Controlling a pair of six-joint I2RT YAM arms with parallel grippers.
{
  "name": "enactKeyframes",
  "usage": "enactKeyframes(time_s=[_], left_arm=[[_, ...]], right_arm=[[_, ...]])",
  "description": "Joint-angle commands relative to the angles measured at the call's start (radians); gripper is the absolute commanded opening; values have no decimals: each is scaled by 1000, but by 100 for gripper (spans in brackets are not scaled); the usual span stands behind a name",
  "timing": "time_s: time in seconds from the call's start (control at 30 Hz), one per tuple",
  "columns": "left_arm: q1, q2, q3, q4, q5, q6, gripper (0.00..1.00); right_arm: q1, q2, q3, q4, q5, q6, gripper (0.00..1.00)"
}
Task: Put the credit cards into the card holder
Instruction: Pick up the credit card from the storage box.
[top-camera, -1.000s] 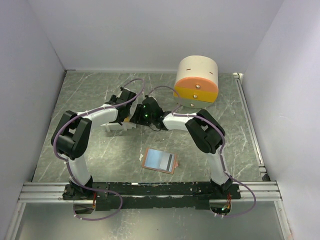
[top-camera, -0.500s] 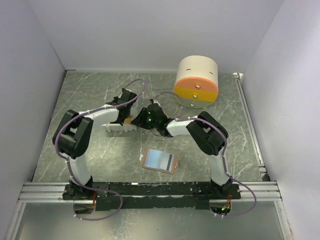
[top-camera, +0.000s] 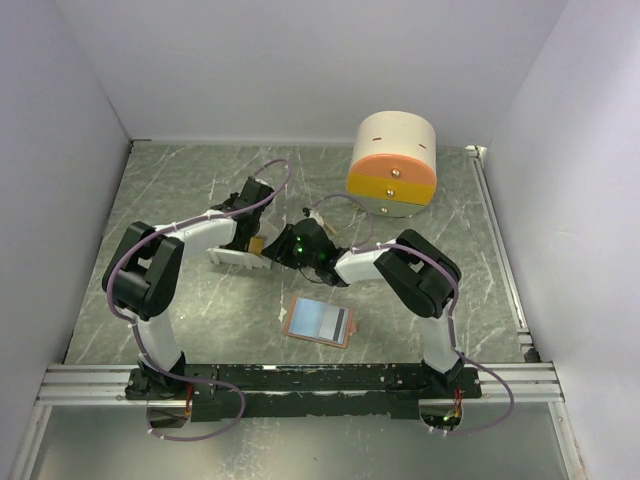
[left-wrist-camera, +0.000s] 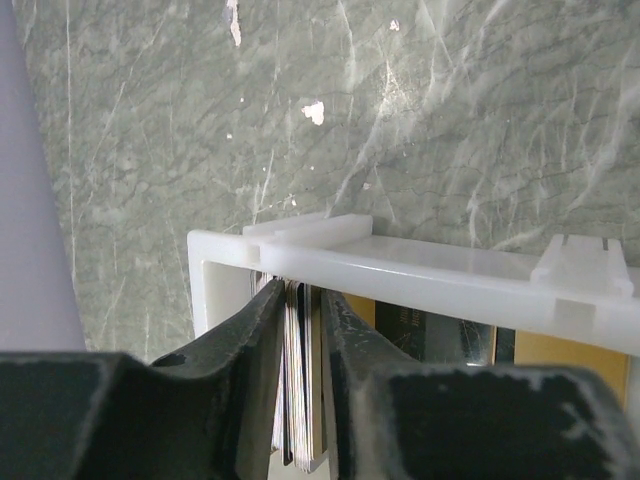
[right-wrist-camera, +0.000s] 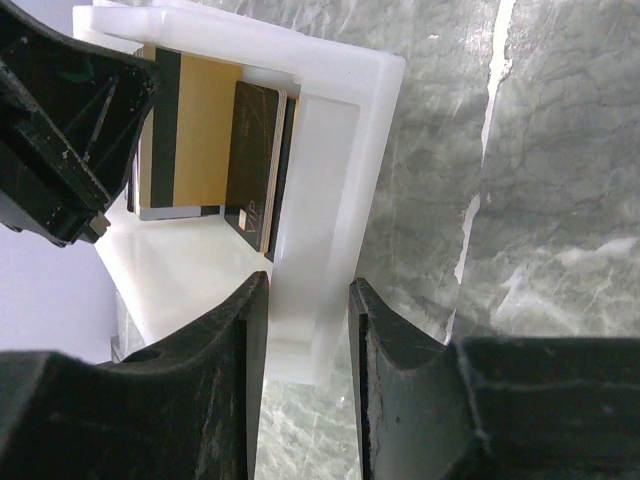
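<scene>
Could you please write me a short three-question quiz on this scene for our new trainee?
1. True or false: the card holder lies folded shut.
2. The fingers of the right gripper straddle: A the credit cards; B a wall of the white tray; C nothing.
3. Fill in: the left gripper pinches a stack of ____.
Key: 1 false, it is the open white tray with the cards in it. 2 B. 3 credit cards, standing on edge in the tray.
</scene>
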Motion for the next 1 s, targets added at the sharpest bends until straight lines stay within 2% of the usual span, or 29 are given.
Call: enactKeyframes(time_s=[0.0,0.1,0.3,0.37,0.5,0.67,0.73,0.97], left_arm=[[33,21,-19,-31,2,-5,35],[34,15,-28,-36,30,-11,39],[33,25,-33,-36,5,2,31],[33,31,-14,-61,-21,-7,32],[33,34,-4,-85,-41,-23,46],[32,54,-8,-90,-71,-30,55],[33,60,-5,-91,-74,-29,52],[33,46,30,-104,-88,-13,32]], right_arm=[[19,-47,-30,-57,20,-22,26],[18,-42,-27,-68,27,-27,26],[18,-38,-49,-61,22,-20,25],[18,-45,-54,-63,26,-25,25],[17,-59,-59,-72,37,-31,25],[18,-56,-45,-79,30,-32,24],[17,-53,-40,-82,26,-31,24],[16,-72,-61,-79,42,-33,23]])
